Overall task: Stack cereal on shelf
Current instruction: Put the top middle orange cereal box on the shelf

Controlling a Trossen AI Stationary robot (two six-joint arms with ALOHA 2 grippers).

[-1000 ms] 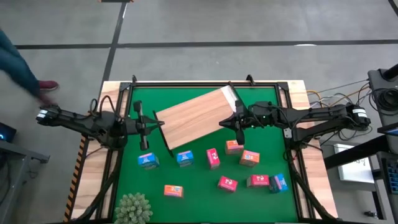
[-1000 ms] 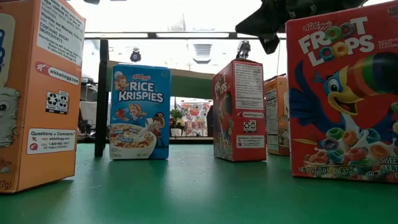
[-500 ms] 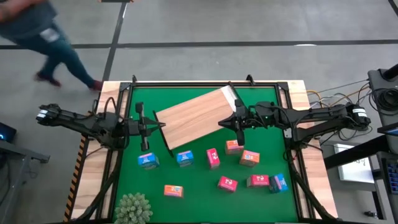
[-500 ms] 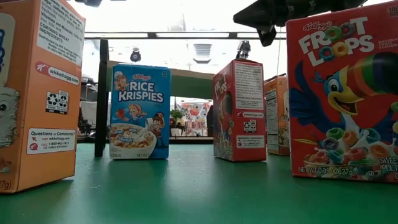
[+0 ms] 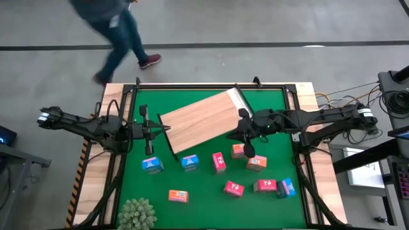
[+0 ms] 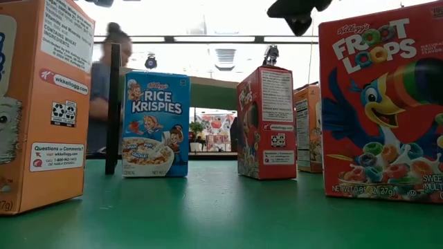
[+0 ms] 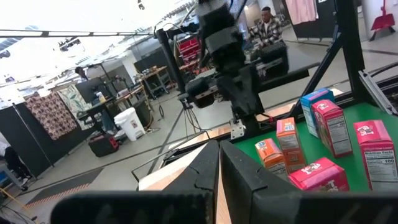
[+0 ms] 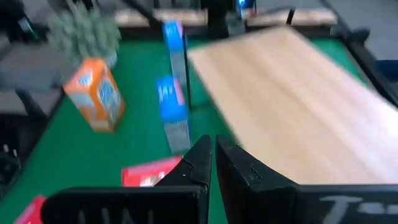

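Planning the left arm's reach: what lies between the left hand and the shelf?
Nothing. In the high view, the left hand sits at the shelf's left corner, with only bare mat there.

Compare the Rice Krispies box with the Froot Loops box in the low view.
The Rice Krispies box is blue, the Froot Loops box red. The Rice Krispies box stands farther back and shows whole; the Froot Loops box is nearer, cropped at the edge. Both stand upright on the green mat.
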